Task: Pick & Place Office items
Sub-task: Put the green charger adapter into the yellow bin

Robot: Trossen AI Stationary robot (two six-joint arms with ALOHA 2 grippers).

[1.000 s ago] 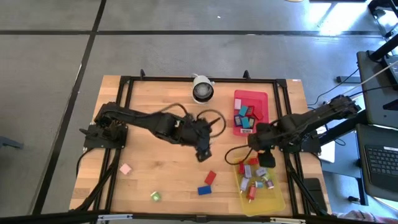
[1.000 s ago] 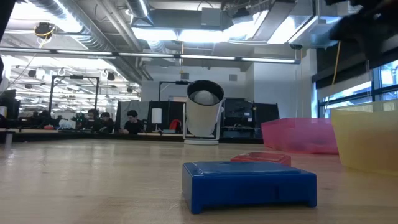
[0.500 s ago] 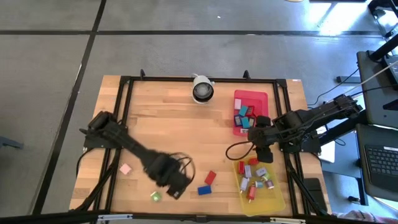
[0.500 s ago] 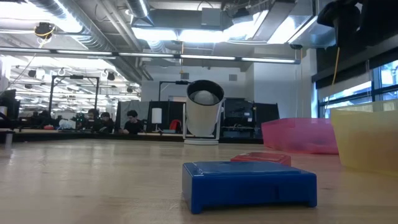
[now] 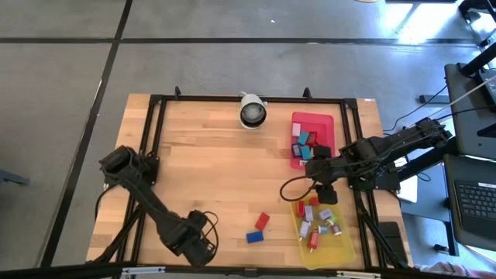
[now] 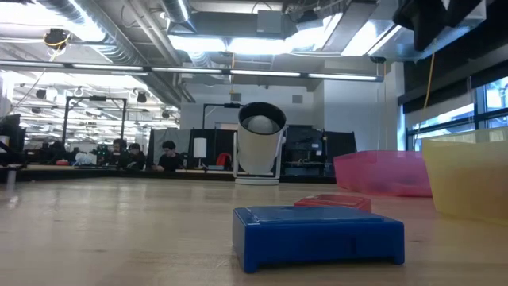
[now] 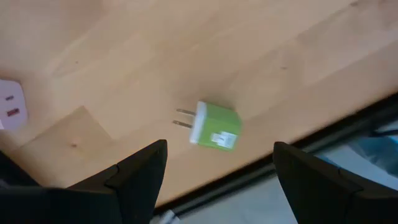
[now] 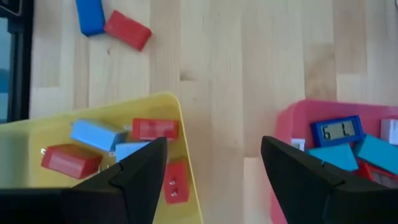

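The left gripper (image 5: 198, 246) hung at the lower left of the high view, fingers spread and empty over a green plug block (image 7: 214, 127). The right gripper (image 5: 319, 172), fingers also spread, hovered between the red tray (image 5: 298, 118) and yellow tray (image 5: 346, 253); blue block (image 5: 254, 236) and red block (image 5: 262, 222) lay lower centre.

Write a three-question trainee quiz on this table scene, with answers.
1. True or false: the left gripper hovers open over the green block.
2. Which tray lies nearer the white round camera? A) yellow tray B) red tray
3. Fill in: loose on the wood beside the red block lies a ___ block.

Key: 1 true; 2 B; 3 blue.
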